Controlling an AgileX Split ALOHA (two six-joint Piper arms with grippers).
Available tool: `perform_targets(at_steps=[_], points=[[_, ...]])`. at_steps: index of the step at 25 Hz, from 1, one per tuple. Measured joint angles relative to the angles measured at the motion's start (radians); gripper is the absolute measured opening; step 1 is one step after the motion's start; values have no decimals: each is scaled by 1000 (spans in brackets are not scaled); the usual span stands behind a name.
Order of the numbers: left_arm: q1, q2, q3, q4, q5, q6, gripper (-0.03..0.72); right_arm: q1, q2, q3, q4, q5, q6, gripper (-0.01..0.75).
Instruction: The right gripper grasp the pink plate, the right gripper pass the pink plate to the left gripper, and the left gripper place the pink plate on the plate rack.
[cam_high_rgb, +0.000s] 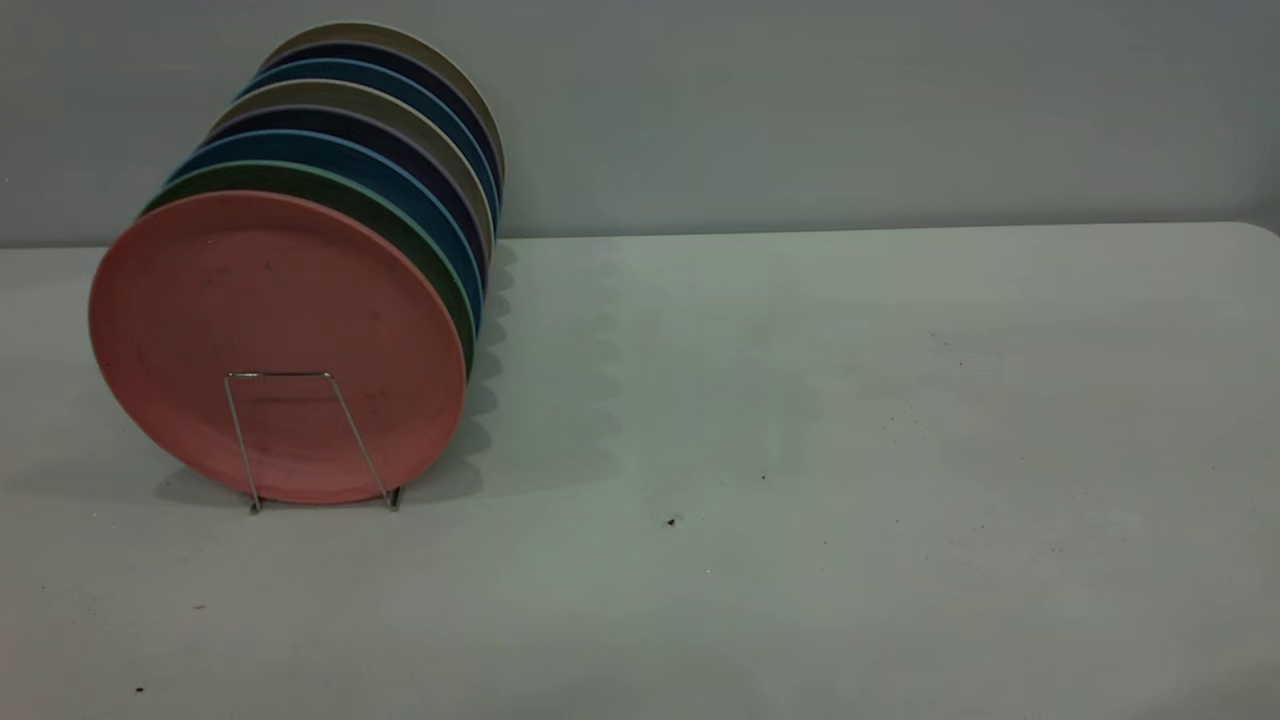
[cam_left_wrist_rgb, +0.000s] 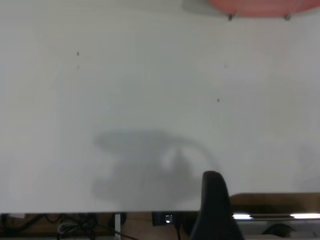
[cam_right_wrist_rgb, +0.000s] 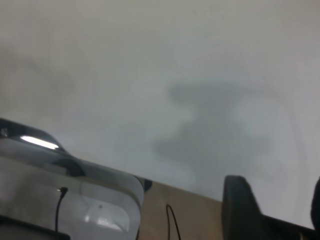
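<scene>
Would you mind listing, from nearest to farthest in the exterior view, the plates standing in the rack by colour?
pink plate → green plate → blue plate → dark navy plate → beige plate → blue plate → dark navy plate → beige plate, all in the plate rack.

A salmon-pink plate (cam_high_rgb: 275, 345) with faint dark specks is seen foremost in a shiny silver wire rack (cam_high_rgb: 310, 440), backed by green, blue, navy and beige plates (cam_high_rgb: 400, 150), on a pale grey, dark-flecked table (cam_high_rgb: 800, 450).
</scene>
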Motion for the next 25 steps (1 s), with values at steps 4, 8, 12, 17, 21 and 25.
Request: perform_targets(at_steps=[4,8,12,17,21,25], points=[[0,-139,92,0,12,1,562,0,-140,53,8,26,-2,416],[0,-274,162,0,39,5,562,0,-274,142,21,55,-2,423],[0,-410,230,0,70,5,562,0,-417,262,27,56,-3,425],[0,-549,298,-1,104,5,561,0,-593,410,24,19,-6,425],[-2,-616,305,-1,102,6,561,0,-716,463,21,-32,-10,425],[-38,-630,310,-1,100,9,561,0,-792,471,15,-45,-11,425]])
